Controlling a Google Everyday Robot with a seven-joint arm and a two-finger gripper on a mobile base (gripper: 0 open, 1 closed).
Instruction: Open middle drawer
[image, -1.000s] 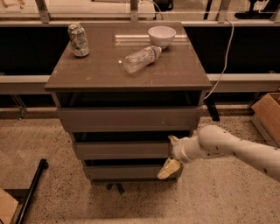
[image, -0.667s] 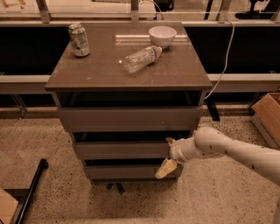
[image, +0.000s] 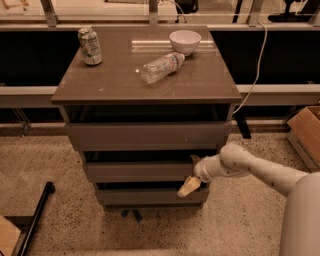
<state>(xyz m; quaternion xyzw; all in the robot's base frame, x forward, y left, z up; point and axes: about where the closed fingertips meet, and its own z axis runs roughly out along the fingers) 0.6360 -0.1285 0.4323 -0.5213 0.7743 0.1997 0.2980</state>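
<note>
- Camera view: a grey-brown three-drawer cabinet is standing on a speckled floor, its flat counter (image: 115, 80) carrying three things.
- An upright green-and-white drink can (image: 90, 46) is sitting at the counter's far left corner. A white round bowl (image: 184, 41) is standing at the far right.
- A clear plastic bottle (image: 161, 66) is lying on its side between them, nearer the bowl.
- A white cable (image: 257, 65) is hanging down just right of the cabinet. A brown cardboard box (image: 305, 135) is sitting on the floor at the right edge. A black pole (image: 37, 215) is slanting across the floor at lower left.
- The white, rounded robot arm (image: 250, 170) is reaching in from the lower right, its forearm running leftward and slightly upward.
- The jaws are sitting at the right end of the middle drawer (image: 140, 171), against its front. They are released.
- That flat grey-brown front is lying between the taller top drawer front (image: 147, 135) and the lowest drawer front (image: 150, 196). It is facing the camera, long axis running left to right, with a dark gap above it.
</note>
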